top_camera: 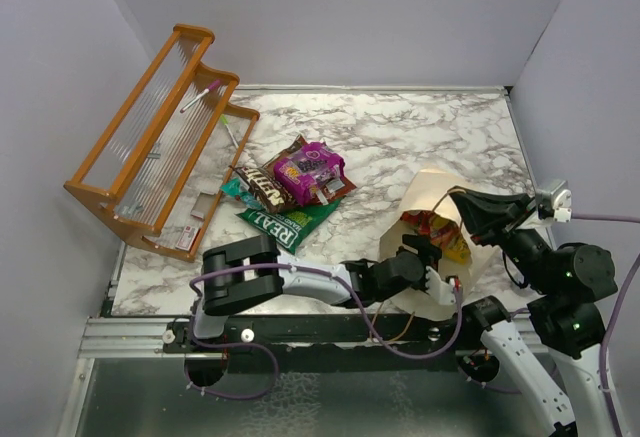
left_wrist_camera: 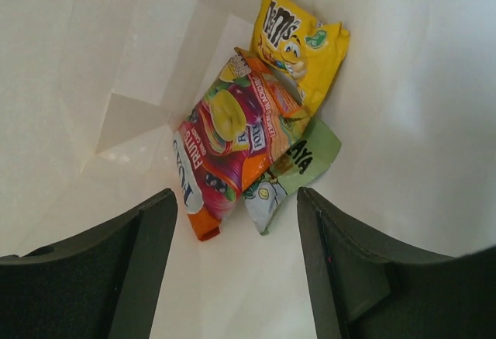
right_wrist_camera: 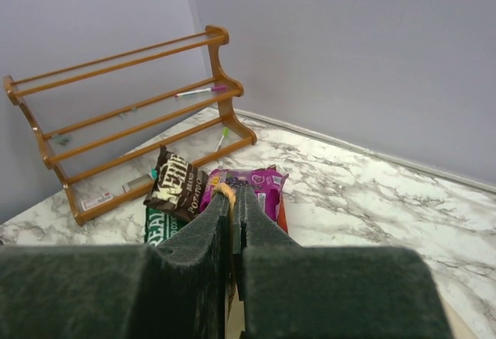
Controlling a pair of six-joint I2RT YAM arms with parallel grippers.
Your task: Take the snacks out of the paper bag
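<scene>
Ahead of spread left pincer (left_wrist_camera: 236, 207): glossy red-orange packet (left_wrist_camera: 232, 141), light, slippery; we'd pinch nearest corner; right pincer (right_wrist_camera: 235, 199) clamps cord handle (right_wrist_camera: 223, 188).

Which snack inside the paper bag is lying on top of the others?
The red-orange fruit packet; it overlaps the yellow packet and the pale green one.

Wooden rack (top_camera: 150, 147) stands on marble table (top_camera: 420, 127).

The red-orange packet (left_wrist_camera: 232, 141) hides most of a pale green packet (left_wrist_camera: 301, 167), its lettering cut short.
</scene>
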